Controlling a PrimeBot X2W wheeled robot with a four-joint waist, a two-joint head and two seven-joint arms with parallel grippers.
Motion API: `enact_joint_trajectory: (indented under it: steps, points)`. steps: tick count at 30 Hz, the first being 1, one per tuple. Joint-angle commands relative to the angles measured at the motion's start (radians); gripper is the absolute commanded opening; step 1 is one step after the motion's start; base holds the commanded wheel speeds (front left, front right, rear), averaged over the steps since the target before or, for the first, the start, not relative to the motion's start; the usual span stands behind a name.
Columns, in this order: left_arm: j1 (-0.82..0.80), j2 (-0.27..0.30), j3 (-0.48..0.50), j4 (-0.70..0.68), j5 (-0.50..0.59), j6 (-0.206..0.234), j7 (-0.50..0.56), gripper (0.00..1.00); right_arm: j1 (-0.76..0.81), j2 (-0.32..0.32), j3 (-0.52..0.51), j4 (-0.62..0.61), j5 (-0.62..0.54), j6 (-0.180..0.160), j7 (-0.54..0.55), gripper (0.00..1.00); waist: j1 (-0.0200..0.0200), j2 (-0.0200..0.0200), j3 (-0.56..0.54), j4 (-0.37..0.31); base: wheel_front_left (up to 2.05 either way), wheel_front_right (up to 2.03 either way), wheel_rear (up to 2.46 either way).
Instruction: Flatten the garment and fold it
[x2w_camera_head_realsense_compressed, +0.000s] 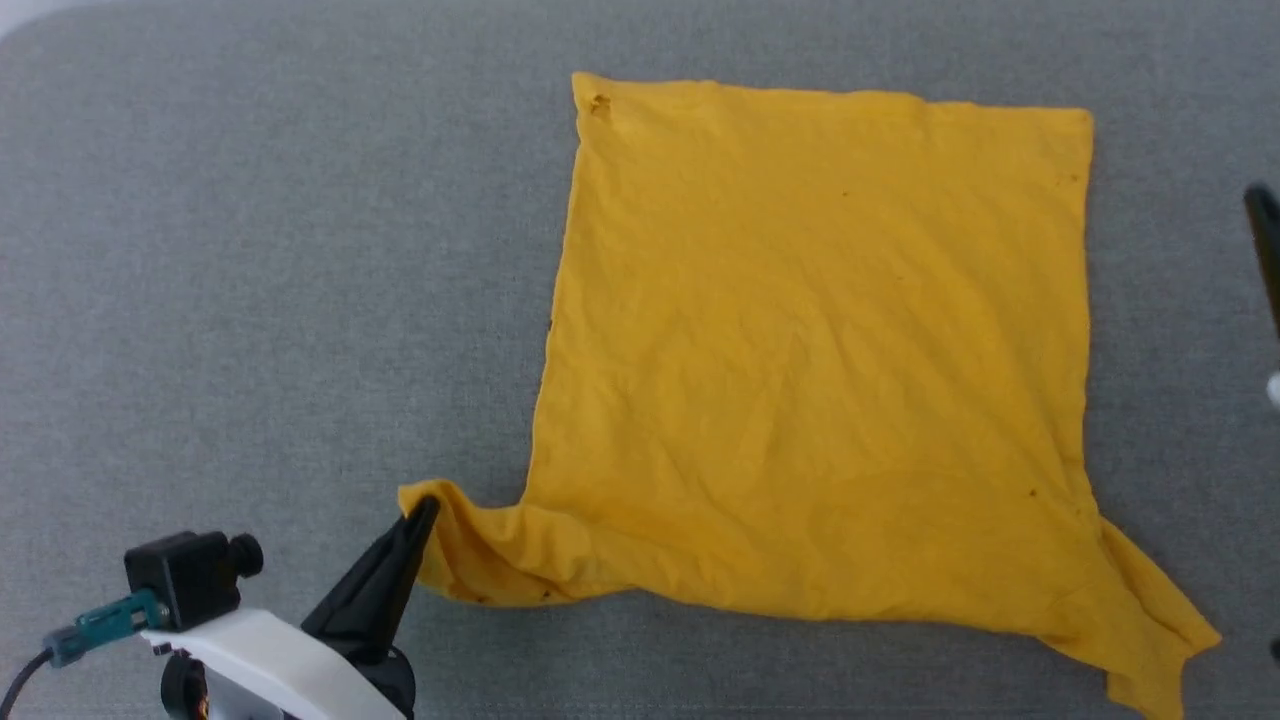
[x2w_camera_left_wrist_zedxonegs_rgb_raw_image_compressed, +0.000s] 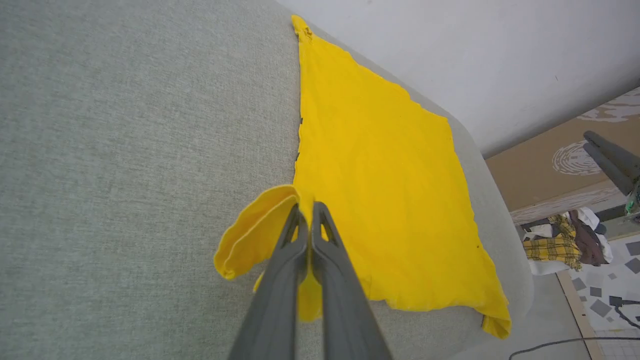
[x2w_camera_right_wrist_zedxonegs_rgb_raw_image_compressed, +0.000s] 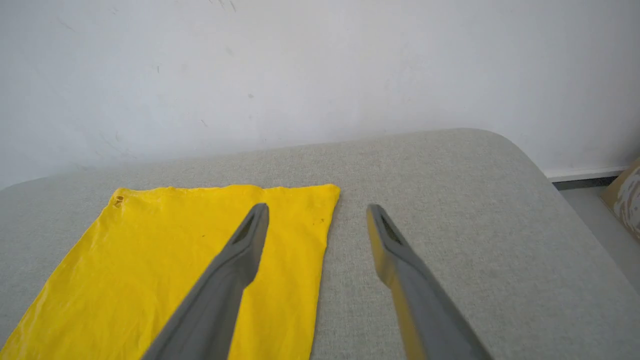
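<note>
Toward 1 o'clock on the grey surface (x2w_camera_head_realsense_compressed: 250, 250), seeing garment (x2w_camera_head_realsense_compressed: 820, 360) spread nearly flat. Pinching its 7 o'clock sleeve with left pincer (x2w_camera_head_realsense_compressed: 425, 510) clamped tight; holding right pincer (x2w_camera_right_wrist_zedxonegs_rgb_raw_image_compressed: 317, 210) wide apart, empty, at 3 o'clock. Judging flattening almost done: both sleeves crumpled, no fold yet.

The left pincer (x2w_camera_head_realsense_compressed: 428, 505) has 2 long, dark grey fingers (x2w_camera_head_realsense_compressed: 375, 590) with slotted tips, set on a curved white wrist shell (x2w_camera_head_realsense_compressed: 270, 655). A boxy black camera (x2w_camera_head_realsense_compressed: 190, 575) carries a teal plug (x2w_camera_head_realsense_compressed: 110, 618) and a dark cable (x2w_camera_head_realsense_compressed: 20, 680). The right pincer (x2w_camera_right_wrist_zedxonegs_rgb_raw_image_compressed: 317, 212) has matching fingers.
</note>
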Motion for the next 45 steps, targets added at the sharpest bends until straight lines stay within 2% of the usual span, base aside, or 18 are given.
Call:
enact_joint_trajectory:
  steps: [1,5,13,18,29,30,33,39,45]
  points:
    - [-0.025,0.006,-0.001,-0.008,0.007,-0.009,-0.007,0.0,-0.048,-0.016,0.012,0.015,-0.019,-0.001,0.014,1.0,-0.0002,0.0,0.073,-0.001,0.0,0.0,0.0]
    - [-0.069,0.015,-0.012,-0.02,0.018,-0.017,-0.013,0.0,-0.191,-0.041,0.039,0.086,-0.061,-0.001,0.079,1.0,-0.0002,0.0,0.137,0.006,0.0,0.0,0.0]
    - [-0.154,0.026,-0.056,-0.044,0.034,-0.033,-0.016,0.0,-0.41,-0.056,0.003,0.245,-0.146,-0.001,0.16,1.0,-0.0002,0.0,0.256,0.044,0.0,0.0,0.0]
    - [-0.187,0.031,-0.073,-0.045,0.034,-0.038,-0.021,0.0,-0.491,-0.045,-0.032,0.323,-0.203,-0.001,0.2,1.0,-0.0002,0.0,0.311,0.073,0.0,0.0,0.0]
    - [-0.233,0.032,-0.102,-0.015,0.032,-0.047,-0.047,0.0,-0.585,-0.027,-0.077,0.415,-0.266,-0.001,0.236,1.0,-0.0002,0.0,0.381,0.13,0.0,0.0,0.0]
    - [-0.236,0.032,-0.104,-0.014,0.032,-0.047,-0.049,0.0,-0.591,-0.026,-0.087,0.42,-0.276,-0.001,0.24,0.94,-0.0002,0.0,0.385,0.134,0.0,0.0,0.0]
    - [-0.245,0.034,-0.106,-0.009,0.032,-0.048,-0.056,0.0,-0.605,-0.015,-0.113,0.436,-0.309,-0.001,0.246,0.0,-0.0002,0.0,0.39,0.142,0.0,0.0,0.0]
    - [-0.253,0.037,-0.101,-0.001,0.032,-0.047,-0.063,0.0,-0.618,0.002,-0.118,0.45,-0.336,-0.001,0.264,0.0,-0.0002,0.0,0.383,0.14,0.0,0.0,0.0]
    - [-0.253,0.04,-0.095,-0.001,0.035,-0.044,-0.072,0.0,-0.605,0.001,-0.106,0.45,-0.322,-0.001,0.23,0.0,-0.0002,0.0,0.34,0.122,0.0,0.0,0.0]
